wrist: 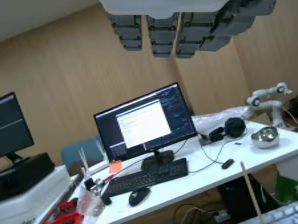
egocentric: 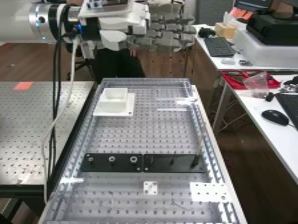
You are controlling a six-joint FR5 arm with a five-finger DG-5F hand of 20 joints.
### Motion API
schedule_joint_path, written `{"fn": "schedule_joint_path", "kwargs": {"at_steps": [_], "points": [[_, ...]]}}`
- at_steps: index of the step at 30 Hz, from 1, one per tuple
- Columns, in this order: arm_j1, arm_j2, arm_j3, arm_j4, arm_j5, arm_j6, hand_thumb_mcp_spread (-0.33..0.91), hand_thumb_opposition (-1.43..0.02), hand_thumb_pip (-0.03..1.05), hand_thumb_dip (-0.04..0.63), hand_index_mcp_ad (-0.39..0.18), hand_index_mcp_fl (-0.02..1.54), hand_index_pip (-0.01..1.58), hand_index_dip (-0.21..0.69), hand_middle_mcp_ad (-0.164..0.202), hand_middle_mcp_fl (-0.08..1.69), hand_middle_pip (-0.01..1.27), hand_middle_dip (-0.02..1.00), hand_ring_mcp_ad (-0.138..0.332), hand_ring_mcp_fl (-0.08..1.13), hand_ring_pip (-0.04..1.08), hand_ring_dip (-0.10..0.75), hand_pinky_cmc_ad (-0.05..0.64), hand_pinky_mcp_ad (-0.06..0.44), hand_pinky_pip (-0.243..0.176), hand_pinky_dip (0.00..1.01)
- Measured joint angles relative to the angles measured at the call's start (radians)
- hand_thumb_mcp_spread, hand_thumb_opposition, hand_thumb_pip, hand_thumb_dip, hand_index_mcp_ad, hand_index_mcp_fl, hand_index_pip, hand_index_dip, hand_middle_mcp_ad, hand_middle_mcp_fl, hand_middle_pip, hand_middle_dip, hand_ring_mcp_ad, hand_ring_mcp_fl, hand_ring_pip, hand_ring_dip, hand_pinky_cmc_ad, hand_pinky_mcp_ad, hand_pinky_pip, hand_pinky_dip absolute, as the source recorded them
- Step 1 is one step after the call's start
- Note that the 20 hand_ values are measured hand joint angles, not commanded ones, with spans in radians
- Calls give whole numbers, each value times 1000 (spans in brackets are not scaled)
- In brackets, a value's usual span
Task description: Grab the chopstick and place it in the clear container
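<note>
At the top of the high view the hand point(egocentric: 163, 31) is high above the bench's far end, its fingers straight and holding nothing. In the wrist view the fingers of the hand point(wrist: 163, 32) hang straight and side by side. A thin chopstick point(egocentric: 200, 142) stands nearly upright at the right end of the black plate, well away from the hand; in the wrist view the pale wooden chopstick point(wrist: 251, 192) leans slightly. The small, pale square container point(egocentric: 116, 106) sits on a white base at the bench's far left.
A black plate point(egocentric: 120, 162) with round fittings crosses the perforated bench point(egocentric: 126, 192). Nearer lie a small white plate point(egocentric: 150, 188) and a larger one point(egocentric: 209, 192). Cables hang from the arm on the left. Side desks hold a monitor point(wrist: 145, 122), keyboards and a mouse point(egocentric: 275, 117).
</note>
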Motion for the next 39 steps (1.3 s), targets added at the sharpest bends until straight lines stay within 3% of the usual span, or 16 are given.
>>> {"fn": "schedule_joint_path", "kwargs": {"at_steps": [4,5,8,11,12,17,26,28,31,36,39], "points": [[-8,-42,-31,87,16,85,7,12,23,5,-10,-12,10,19,59,10,5,42,49,5,16,17,-21,2,-10,17],[-10,-49,-37,103,20,100,7,-31,28,0,-5,-9,10,19,59,7,5,42,47,3,16,17,-23,0,-10,21],[-17,-77,-60,177,41,165,110,-278,251,7,9,-9,12,19,59,12,52,42,58,7,26,17,12,7,-12,91],[-24,-111,-83,253,76,229,141,-459,260,3,37,-10,35,45,59,2,93,44,105,3,42,17,80,56,-26,180],[-27,-125,-90,278,86,252,157,-490,312,7,40,-9,42,59,59,12,103,40,126,5,59,17,96,68,-44,215],[-31,-164,-110,348,121,326,164,-552,333,7,49,-9,54,129,61,84,122,91,171,2,63,17,159,113,-91,305],[-36,-230,-143,496,254,452,234,-618,508,17,47,157,70,234,59,267,119,225,176,2,94,17,164,127,-89,351],[-37,-259,-150,548,314,508,265,-630,557,51,47,206,65,230,59,278,117,255,176,2,91,17,164,127,-89,353],[-37,-287,-153,600,375,550,271,-660,620,87,47,293,72,250,59,367,122,337,178,2,96,23,162,129,-89,353],[-37,-327,-142,630,433,611,318,-667,714,164,45,325,80,232,63,401,119,405,180,31,80,44,164,126,-89,351],[-38,-351,-124,629,449,650,319,-688,737,197,44,370,211,192,59,431,120,445,183,72,73,73,164,136,-89,351]]}}
